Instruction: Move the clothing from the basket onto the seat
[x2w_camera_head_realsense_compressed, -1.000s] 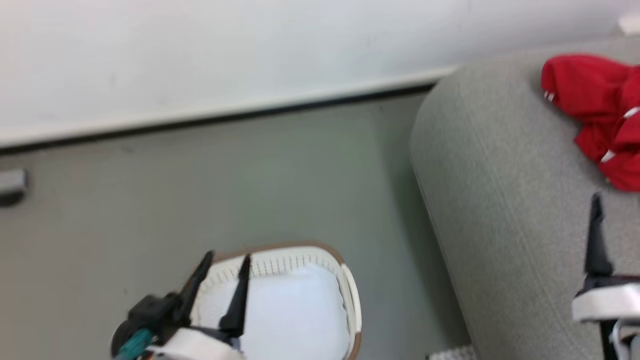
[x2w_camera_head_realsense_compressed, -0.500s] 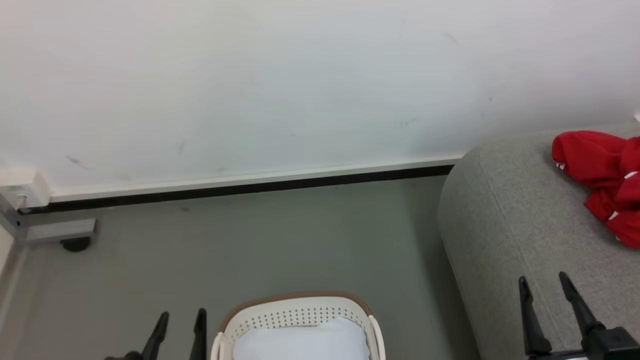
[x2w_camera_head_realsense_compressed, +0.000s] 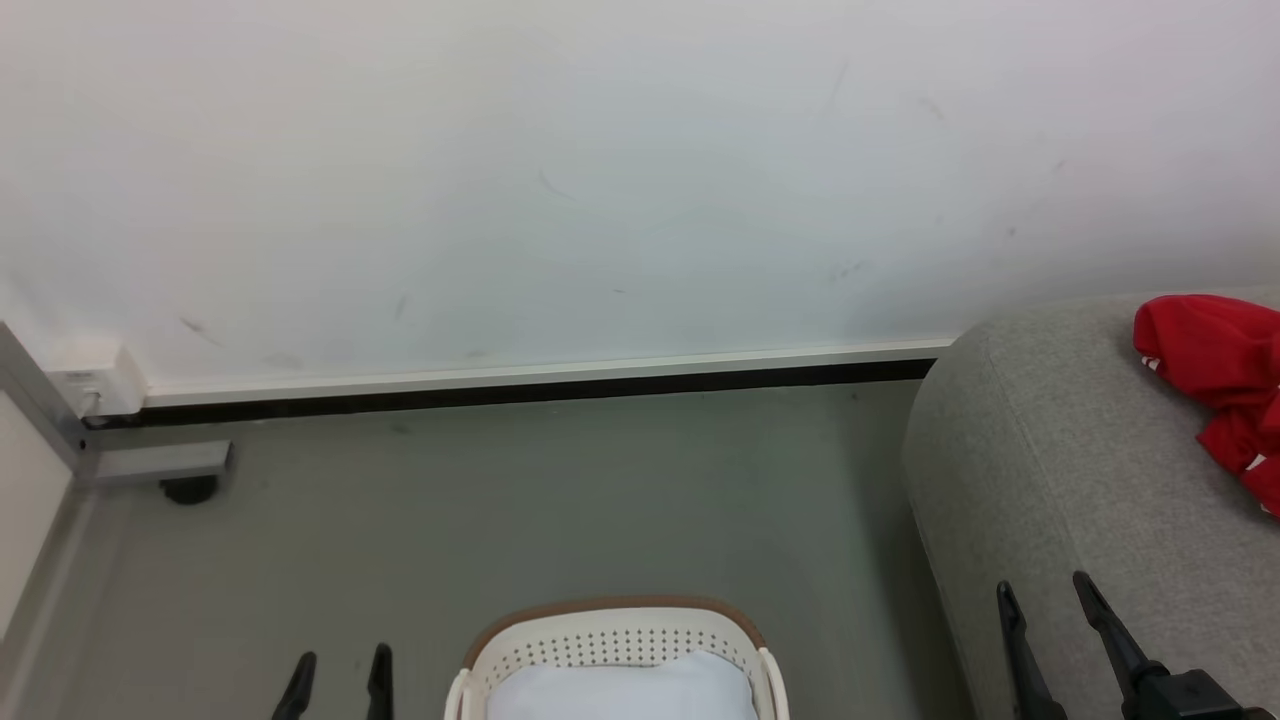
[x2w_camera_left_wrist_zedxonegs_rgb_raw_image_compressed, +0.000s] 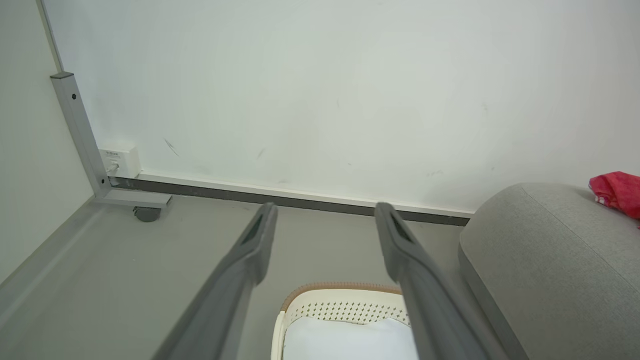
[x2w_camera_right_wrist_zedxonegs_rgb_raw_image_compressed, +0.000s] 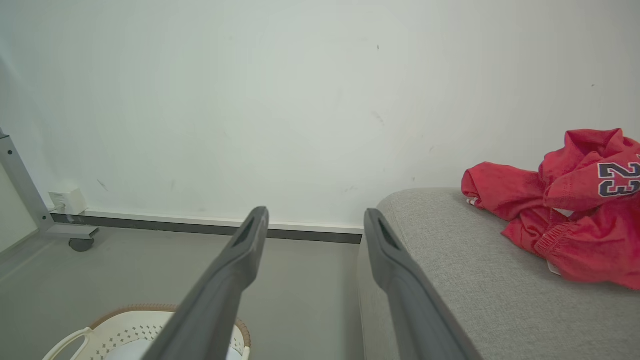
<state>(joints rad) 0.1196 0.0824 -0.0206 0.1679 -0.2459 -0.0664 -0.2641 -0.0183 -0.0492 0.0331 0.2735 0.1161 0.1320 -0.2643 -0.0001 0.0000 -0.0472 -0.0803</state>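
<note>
Right wrist view: red clothing (x2w_camera_right_wrist_zedxonegs_rgb_raw_image_compressed: 575, 250), numerals "23", on seat (x2w_camera_right_wrist_zedxonegs_rgb_raw_image_compressed: 450, 290)

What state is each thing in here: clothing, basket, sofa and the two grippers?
Soft red clothing with white trim: heaped on the sofa, none gripped.
Cream perforated plastic basket: upright on the floor, holding a pale pad.
Light grey fabric sofa: carrying the clothing.
Left gripper: open, empty.
Right gripper: open, empty.

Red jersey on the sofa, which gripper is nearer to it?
Right. The right gripper is at the end of the sofa, short of the red jersey; the left gripper is over the floor, left of the laundry basket.
</note>
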